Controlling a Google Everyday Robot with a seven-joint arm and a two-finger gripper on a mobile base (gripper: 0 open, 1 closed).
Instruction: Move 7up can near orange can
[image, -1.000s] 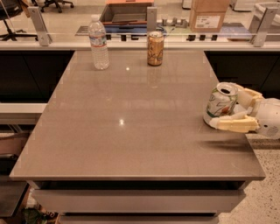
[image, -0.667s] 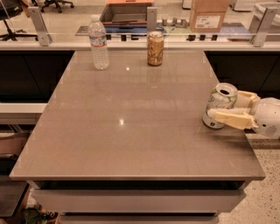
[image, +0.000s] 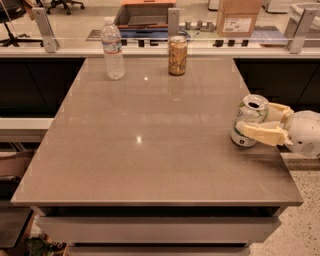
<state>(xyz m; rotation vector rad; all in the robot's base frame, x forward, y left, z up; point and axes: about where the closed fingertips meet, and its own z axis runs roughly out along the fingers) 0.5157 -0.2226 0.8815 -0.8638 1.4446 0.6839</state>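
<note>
Where the bench (image: 150, 165) nears its right edge: 7up can (image: 247, 114), standing, clasped by the pincer (image: 256, 121). Step judged: grasp made, carry not begun. Far edge, well apart: orange can (image: 177, 55), water bottle (image: 113, 48) to its left. Next: lift, long traverse, set down beside orange can.

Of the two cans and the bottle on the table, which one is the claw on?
The white-green 7up can at the table's right edge, claw closed around it. The orange can and water bottle stand untouched at the far edge.

One 7up can (image: 248, 111), one orange can (image: 177, 55), one bottle (image: 113, 49), one tool (image: 253, 123) rightmost.
</note>
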